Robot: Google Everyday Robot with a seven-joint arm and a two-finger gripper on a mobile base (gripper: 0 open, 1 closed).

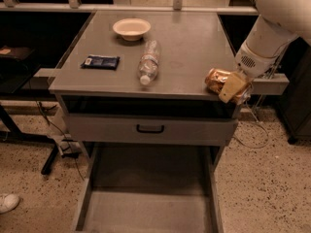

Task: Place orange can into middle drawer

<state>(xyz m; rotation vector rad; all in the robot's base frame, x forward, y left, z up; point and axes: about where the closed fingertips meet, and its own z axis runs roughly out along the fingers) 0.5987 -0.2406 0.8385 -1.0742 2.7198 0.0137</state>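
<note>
The orange can (pixel 215 79) is dented and shiny, and lies on its side in my gripper (pixel 228 85) at the front right corner of the grey cabinet top (pixel 184 42). The gripper is shut on the orange can, with a tan finger (pixel 233 87) across its right end. My white arm (pixel 272 23) comes in from the upper right. The middle drawer (pixel 146 210) is pulled out wide open at the bottom of the view, below and left of the can, with a bare flat grey floor.
A clear plastic water bottle (pixel 147 61) lies on the top, with a white bowl (pixel 131 28) behind it and a dark blue packet (pixel 100 61) to its left. A closed grey drawer front with a black handle (pixel 149 128) is above the open drawer. A white shoe (pixel 8 202) shows on the floor at the left.
</note>
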